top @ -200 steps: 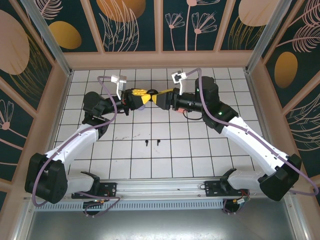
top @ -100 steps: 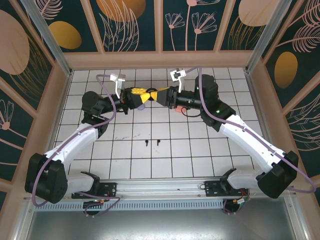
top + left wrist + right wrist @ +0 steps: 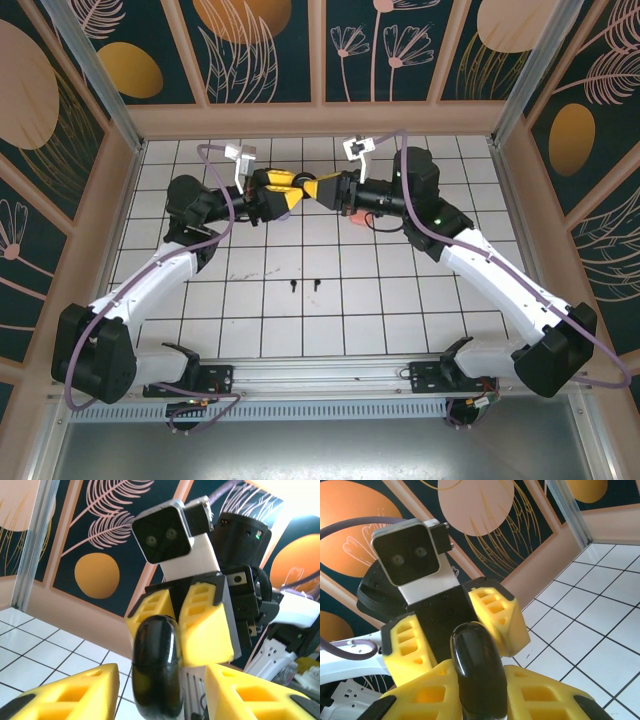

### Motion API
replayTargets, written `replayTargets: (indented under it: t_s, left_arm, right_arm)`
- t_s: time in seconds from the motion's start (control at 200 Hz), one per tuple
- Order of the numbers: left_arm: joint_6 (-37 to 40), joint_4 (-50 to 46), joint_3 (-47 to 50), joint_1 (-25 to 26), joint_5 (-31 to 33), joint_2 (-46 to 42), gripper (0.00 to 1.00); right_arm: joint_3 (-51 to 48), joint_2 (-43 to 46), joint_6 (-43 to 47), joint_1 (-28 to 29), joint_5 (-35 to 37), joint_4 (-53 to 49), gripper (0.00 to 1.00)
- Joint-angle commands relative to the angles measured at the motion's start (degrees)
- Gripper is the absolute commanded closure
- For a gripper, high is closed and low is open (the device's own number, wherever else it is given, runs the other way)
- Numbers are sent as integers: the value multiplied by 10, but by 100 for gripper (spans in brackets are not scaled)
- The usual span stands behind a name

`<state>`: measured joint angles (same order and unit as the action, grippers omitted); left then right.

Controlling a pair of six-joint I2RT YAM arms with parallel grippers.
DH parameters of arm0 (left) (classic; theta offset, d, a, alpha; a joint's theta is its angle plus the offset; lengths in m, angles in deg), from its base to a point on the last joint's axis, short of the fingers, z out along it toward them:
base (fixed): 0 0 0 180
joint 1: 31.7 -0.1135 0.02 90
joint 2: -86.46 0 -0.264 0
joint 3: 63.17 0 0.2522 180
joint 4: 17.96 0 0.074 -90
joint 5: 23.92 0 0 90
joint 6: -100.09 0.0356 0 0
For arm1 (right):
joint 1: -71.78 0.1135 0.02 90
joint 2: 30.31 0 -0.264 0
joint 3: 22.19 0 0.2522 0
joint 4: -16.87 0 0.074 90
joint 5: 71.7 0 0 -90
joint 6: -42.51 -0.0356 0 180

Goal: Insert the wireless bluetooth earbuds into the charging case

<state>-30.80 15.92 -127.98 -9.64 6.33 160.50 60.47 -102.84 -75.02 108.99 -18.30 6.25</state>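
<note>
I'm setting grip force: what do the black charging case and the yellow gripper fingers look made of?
Charging case: probably hard plastic, gloss black; it mirrors bright highlights. Yellow fingers: matte plastic, possibly printed; open ribbed cells show.

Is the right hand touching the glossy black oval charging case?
Touching. The right wrist view shows the right hand with its yellow fingers pressed against both sides of the glossy black oval charging case.
</note>
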Motion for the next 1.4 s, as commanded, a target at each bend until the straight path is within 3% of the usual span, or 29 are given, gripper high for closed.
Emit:
replayTargets:
  t_s: [0.0, 0.49, 0.771, 1.311, 1.366, 1.391]
  left_arm:
    - [63, -69, -38, 2, -47, 5, 52]
    - [138, -171, -89, 3, -111, 29, 54]
    - [182, -226, -112, 8, -128, 37, 59]
    - [193, -232, -115, 14, -129, 39, 93]
    - [194, -233, -115, 14, -124, 38, 94]
    - [196, -233, -114, 14, -121, 38, 95]
  right_arm:
    - [2, 16, 2, -15, -27, 11, 100]
    - [26, -8, 20, -21, -108, -21, 100]
    - [30, -15, 20, -21, -113, -24, 100]
    - [33, -15, 21, -21, -101, -33, 100]
    - [36, -13, 22, -21, -90, -38, 84]
    - [37, -10, 23, -22, -82, -42, 72]
